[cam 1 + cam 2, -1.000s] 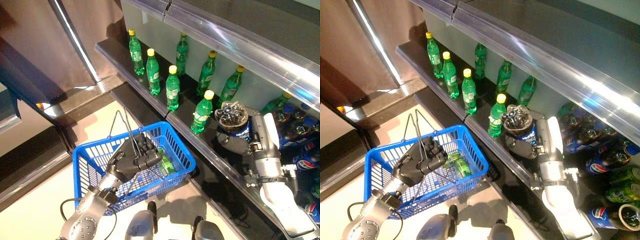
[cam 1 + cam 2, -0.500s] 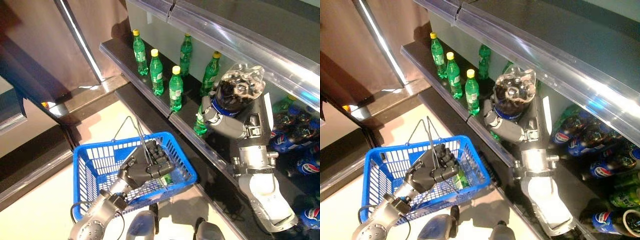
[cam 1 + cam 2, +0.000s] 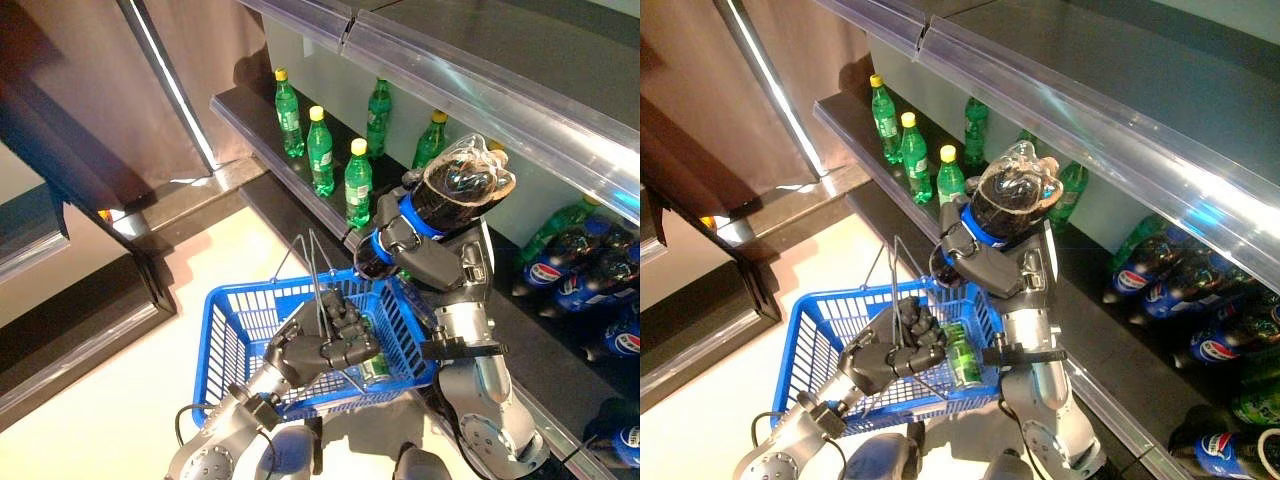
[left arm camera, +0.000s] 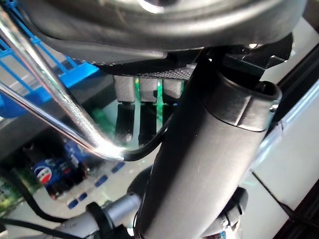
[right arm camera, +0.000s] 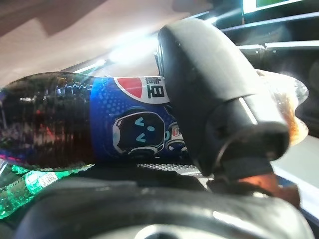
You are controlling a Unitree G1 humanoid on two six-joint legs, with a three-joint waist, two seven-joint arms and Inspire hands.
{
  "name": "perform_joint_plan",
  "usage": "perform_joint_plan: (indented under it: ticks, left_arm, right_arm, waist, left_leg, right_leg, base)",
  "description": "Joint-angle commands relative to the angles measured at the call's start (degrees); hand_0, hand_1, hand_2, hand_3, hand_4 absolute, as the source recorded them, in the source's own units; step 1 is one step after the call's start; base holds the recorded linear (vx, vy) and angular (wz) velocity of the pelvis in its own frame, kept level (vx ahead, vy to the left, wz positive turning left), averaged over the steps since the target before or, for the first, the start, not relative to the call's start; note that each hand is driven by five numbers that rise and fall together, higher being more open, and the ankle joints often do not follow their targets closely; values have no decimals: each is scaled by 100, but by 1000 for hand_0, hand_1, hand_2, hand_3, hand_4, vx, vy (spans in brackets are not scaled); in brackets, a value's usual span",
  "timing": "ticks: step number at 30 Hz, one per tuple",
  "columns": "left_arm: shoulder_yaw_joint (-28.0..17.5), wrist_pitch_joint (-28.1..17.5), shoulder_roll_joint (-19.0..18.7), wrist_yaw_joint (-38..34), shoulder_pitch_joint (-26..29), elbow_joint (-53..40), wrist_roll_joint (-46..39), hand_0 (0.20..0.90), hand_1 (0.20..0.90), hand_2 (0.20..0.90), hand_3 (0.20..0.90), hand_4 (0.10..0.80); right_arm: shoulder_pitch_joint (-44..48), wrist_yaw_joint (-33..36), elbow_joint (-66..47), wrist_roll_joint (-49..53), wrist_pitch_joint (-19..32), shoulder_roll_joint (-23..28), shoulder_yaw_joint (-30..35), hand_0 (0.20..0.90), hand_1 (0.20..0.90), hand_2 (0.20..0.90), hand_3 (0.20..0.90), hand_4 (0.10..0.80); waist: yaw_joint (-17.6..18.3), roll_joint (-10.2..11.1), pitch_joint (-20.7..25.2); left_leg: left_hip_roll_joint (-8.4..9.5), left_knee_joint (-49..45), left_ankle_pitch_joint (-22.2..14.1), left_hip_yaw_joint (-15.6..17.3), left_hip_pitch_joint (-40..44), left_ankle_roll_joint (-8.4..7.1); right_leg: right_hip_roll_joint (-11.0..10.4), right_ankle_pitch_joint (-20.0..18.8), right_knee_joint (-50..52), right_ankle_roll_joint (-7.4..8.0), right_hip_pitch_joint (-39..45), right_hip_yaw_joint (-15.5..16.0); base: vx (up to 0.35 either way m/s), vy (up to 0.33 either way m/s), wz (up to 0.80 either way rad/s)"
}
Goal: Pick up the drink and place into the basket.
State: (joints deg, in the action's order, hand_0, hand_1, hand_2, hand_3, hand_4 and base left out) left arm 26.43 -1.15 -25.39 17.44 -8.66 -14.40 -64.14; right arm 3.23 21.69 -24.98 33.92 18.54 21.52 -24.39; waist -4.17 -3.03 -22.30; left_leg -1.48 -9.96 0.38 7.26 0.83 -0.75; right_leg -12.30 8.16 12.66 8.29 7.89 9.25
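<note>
Holding cola bottle wrapped in R hand over basket, L hand clamping handles, I'd lower neck-first beside green bottle w/o clipping them.

Head eyes look down at the basket; wrist cameras sit close.

So there's a dark shelf running along the store fridge, with green soda bottles lined up on it, most with yellow caps. A clear shelf lip runs above them. Off to the right, lower down, a bunch of dark cola bottles with blue labels lie on their sides. Far left there's a brown glass door, and cream floor below.
</note>
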Motion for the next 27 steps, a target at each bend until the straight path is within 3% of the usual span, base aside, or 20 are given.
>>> perform_joint_plan:
  ticks: [1,11,19,27]
  left_arm:
    - [-14,-1210,606,1304,940,-1776,-413,300,300,300,200,100]
    - [38,-1259,712,1434,1006,-1891,-734,300,300,300,200,100]
    - [165,-1174,819,1648,952,-1840,-932,300,300,300,200,100]
    - [461,-1010,947,1771,918,-1777,-887,300,300,300,200,100]
  right_arm:
    - [367,-59,-245,-456,541,-293,-208,300,300,300,200,100]
    - [193,121,405,-1291,121,-358,-283,300,300,300,200,100]
    - [-148,-895,1772,-244,-528,-468,-752,300,300,300,200,100]
    - [54,-1480,2879,-355,-633,-677,-1301,300,300,300,200,100]
  waist:
    - [-49,129,1223]
    - [-57,142,1226]
    - [-117,199,1228]
    - [-281,250,1183]
  left_leg:
    - [-390,-664,-169,-293,34,-583]
    - [-291,-612,-261,-317,14,-517]
    - [-225,-569,-311,-385,8,-465]
    - [-144,-570,-325,-576,-14,-421]
  right_leg:
    - [-188,-1046,-442,187,-310,148]
    - [-267,-1077,-415,215,-350,187]
    - [-319,-1082,-380,241,-381,226]
    - [-344,-1116,-388,240,-354,290]
  base:
    - [-5,45,2]
    - [-2,29,7]
    - [1,4,2]
    - [7,-8,8]
